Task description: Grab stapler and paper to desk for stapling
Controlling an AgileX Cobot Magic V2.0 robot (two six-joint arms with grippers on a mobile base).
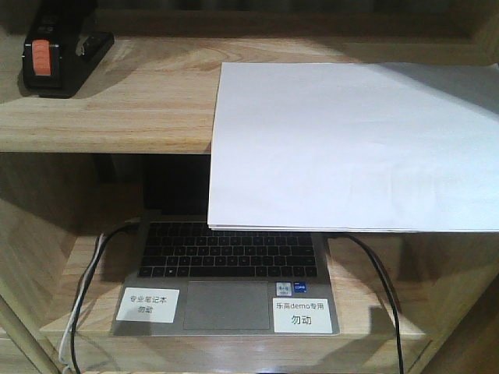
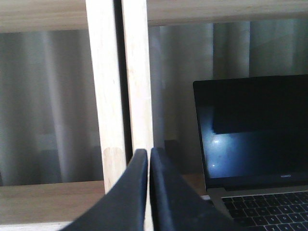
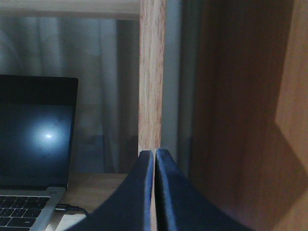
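Two task items sit on the upper board of a light-wood shelf (image 1: 140,101) with visible grain. The stapler (image 1: 58,53), black with an orange-red ribbed tab on top, stands at the far left. The paper (image 1: 351,148), a thin stack of plain white sheets, lies well apart from it on the right, its near edge jutting past the board's front.

Below, a grey laptop (image 1: 226,280) sits open on the lower board, its dark keyboard partly hidden by the overhanging sheets. A white label (image 1: 148,304) on the left palm rest reads "专业笔记本 勿动". A second white label (image 1: 301,314) on the right reads "乐高demo专用 勿动". The small stickers (image 1: 297,288) just above the second label are too small to read. A black cable (image 1: 382,280) trails down on the right side and a pale cable (image 1: 82,296) on the left.

The left gripper (image 2: 148,156), smooth and black, hangs before a pale wooden upright (image 2: 103,96) with its jaws pressed together, holding nothing. The laptop's dark screen is to its right. The right gripper (image 3: 155,155) faces a darker oak-grained post (image 3: 151,72), its jaws likewise pressed together and empty.
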